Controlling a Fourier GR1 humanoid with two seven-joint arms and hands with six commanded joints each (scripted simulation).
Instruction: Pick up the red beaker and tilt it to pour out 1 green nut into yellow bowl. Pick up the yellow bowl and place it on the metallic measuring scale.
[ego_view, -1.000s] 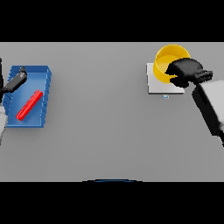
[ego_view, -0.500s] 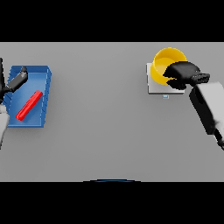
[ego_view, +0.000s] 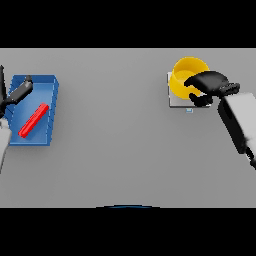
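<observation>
Yellow and round, the plastic bowl (ego_view: 186, 75) sits on the flat metallic measuring scale (ego_view: 176, 101) at the far right of the grey worktop (ego_view: 120, 145). The right hand (ego_view: 206, 85) lies against the bowl's right side, its dark fingers opened over the rim nearest the robot, so it is letting go of the bowl. The white and grey forearm runs away from it toward the lower right edge.

Well apart, at the far left of the worktop, a blue rectangular tray (ego_view: 49, 90) holds a slim red beaker (ego_view: 33, 120) lying on its side, slanted. The left hand (ego_view: 17, 92) shows above the tray's upper left corner, clear of the beaker; its fingers look fairly straight and hold nothing.
</observation>
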